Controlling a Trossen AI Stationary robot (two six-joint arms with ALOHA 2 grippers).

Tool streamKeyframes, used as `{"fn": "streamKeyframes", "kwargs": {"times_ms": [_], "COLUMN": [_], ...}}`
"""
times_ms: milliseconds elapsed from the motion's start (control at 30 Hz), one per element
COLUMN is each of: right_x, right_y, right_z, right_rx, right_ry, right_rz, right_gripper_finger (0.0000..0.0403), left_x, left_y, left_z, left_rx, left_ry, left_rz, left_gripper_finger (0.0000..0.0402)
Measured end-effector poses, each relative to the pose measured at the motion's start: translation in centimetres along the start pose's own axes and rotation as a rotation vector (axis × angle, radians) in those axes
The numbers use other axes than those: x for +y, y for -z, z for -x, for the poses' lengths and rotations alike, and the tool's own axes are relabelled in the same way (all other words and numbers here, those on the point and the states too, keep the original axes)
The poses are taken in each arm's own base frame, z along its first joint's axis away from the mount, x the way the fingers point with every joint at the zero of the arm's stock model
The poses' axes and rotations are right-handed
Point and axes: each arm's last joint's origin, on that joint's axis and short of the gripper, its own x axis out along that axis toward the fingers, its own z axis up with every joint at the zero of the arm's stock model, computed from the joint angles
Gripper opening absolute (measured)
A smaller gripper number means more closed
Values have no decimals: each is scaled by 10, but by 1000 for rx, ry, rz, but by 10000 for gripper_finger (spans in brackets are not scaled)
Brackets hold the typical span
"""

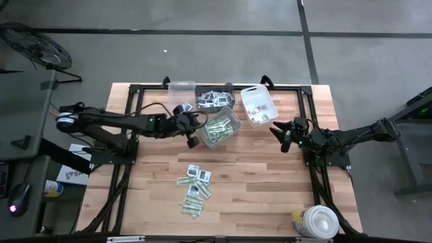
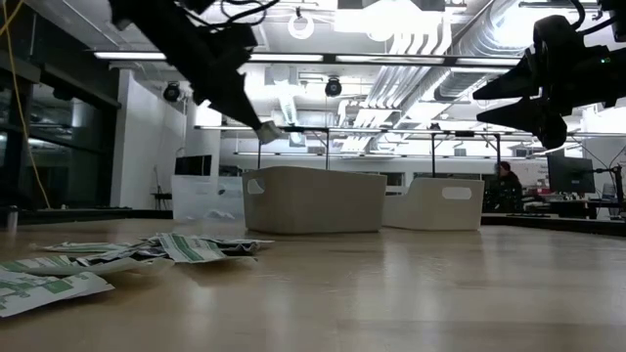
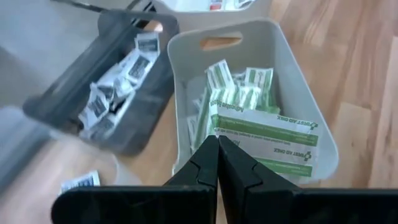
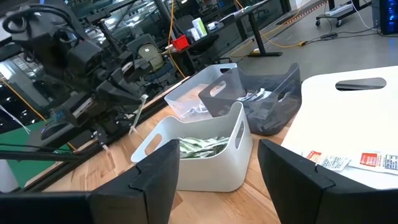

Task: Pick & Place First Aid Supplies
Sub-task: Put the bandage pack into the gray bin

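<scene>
At the left of the high view, the left gripper point(image 1: 191, 140) hangs over the near end of the grey bin point(image 1: 234, 127) of green-and-white strips, its fingers clenched on one green-and-white packet point(image 3: 264, 134) that shows above the bin's strip pile point(image 3: 239, 93) in the left wrist view. Behind that bin sits the dark bin point(image 1: 214, 100) of squarish white packets with a clear bin point(image 1: 181, 89) to its left and a white bin point(image 1: 258, 105) to its right, while more loose packets point(image 1: 194, 183) lie scattered on the wooden table point(image 1: 256, 182) nearer the front edge. To the right, the right gripper point(image 1: 281, 133) waits above the table beside the white bin with its fingers partly open and holding nothing, and a round white tub point(image 1: 316, 221) stands at the front right corner.
</scene>
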Motion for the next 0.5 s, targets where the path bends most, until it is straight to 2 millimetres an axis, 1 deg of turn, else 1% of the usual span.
{"fn": "streamKeyframes", "kwargs": {"times_ms": [133, 267, 500], "right_x": [0, 0, 0], "right_y": [0, 0, 0], "right_z": [0, 0, 0], "right_rx": [0, 0, 1], "right_ry": [0, 0, 1], "right_rz": [0, 0, 1], "right_gripper_finger": [211, 211, 211], "left_x": [-1, -3, -8], "left_y": [-16, -23, -32], "left_z": [-15, -34, -60], "left_rx": [5, 43, 74], "left_ry": [-14, 4, 48], "left_rz": [-66, -144, -290], "left_gripper_finger": [0, 0, 0]}}
